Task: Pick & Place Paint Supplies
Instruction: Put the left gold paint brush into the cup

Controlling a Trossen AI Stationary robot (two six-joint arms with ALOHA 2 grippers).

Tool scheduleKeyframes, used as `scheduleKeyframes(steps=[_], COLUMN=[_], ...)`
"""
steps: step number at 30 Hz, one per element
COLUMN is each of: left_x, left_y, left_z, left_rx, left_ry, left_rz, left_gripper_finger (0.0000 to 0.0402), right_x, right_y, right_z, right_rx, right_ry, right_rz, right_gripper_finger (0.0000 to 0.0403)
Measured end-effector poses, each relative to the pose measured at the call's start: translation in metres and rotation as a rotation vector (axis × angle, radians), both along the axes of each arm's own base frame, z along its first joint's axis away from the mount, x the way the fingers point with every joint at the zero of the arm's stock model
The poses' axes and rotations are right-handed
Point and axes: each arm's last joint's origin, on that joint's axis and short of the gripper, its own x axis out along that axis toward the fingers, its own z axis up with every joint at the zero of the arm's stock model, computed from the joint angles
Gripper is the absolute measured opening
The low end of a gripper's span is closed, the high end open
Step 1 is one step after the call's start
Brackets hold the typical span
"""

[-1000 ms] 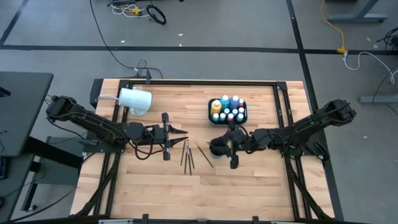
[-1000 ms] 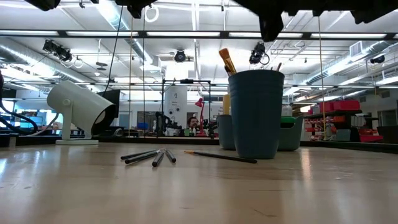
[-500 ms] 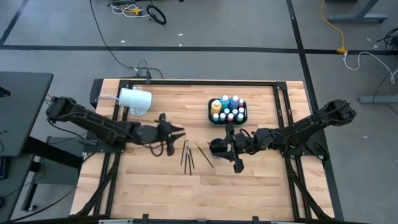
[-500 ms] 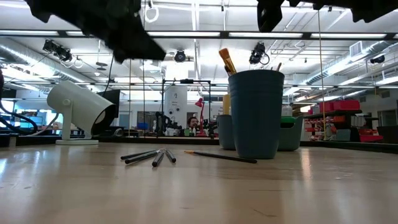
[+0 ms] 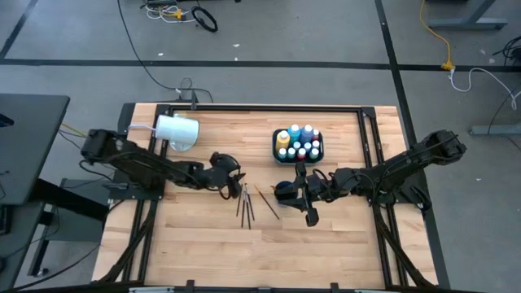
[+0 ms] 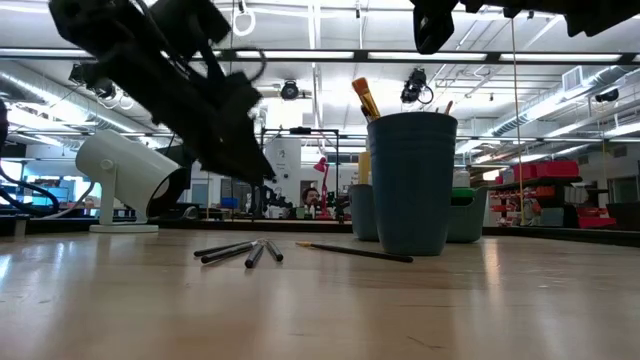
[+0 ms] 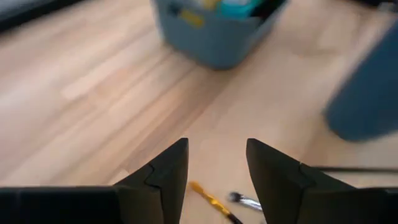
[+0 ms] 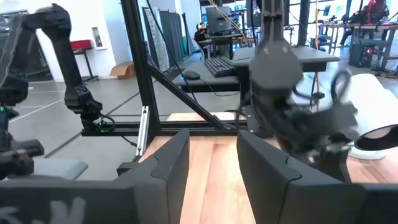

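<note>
High view, table: wooden table (image 5: 203, 244) with both arms reaching toward its middle.
Left gripper: (image 5: 236, 177) hangs just left of the loose brushes; in the left wrist view its fingers (image 7: 166, 177) stand apart with brush tips on the wood between them, holding nothing.
Right gripper: (image 5: 281, 192) sits right of the brushes and near of the paint tray; in the right wrist view its fingers (image 8: 168, 163) show a gap between them and nothing in it.
Loose brushes: thin dark-handled brushes (image 5: 246, 202) lie flat on the wood between the two grippers, most bunched together, one (image 5: 268, 201) angled off to the right.
Paint tray: dark tray (image 5: 276, 151) at far right of centre, holding small paint bottles (image 5: 304, 150) with pale caps and a taller yellow bottle (image 5: 282, 142).
Dark cup: in the low view a dark cup (image 6: 411, 185) stands upright right of the brushes, a brush tip (image 6: 364, 98) sticking out of it.
White lamp: large white lamp standing on a base at far left.
</note>
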Motion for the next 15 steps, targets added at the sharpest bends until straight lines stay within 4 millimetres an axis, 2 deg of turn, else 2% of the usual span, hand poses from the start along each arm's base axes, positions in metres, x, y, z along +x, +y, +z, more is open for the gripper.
scheduleKeyframes(steps=[8,15], left_x=[0.009,0.014], left_y=[0.006,0.004], left_z=[-0.042,-0.057], left_rx=[-0.051,-0.097], left_ry=[0.080,0.088], left_rz=[0.096,0.075], left_gripper_finger=[0.0161,0.0156], right_x=[0.000,0.000], right_y=[0.000,0.000], right_z=[-0.001,-0.002], right_rx=[-0.007,-0.010], right_ry=[0.013,0.020], right_rz=[-0.001,-0.003], right_gripper_finger=[0.0139,0.0139])
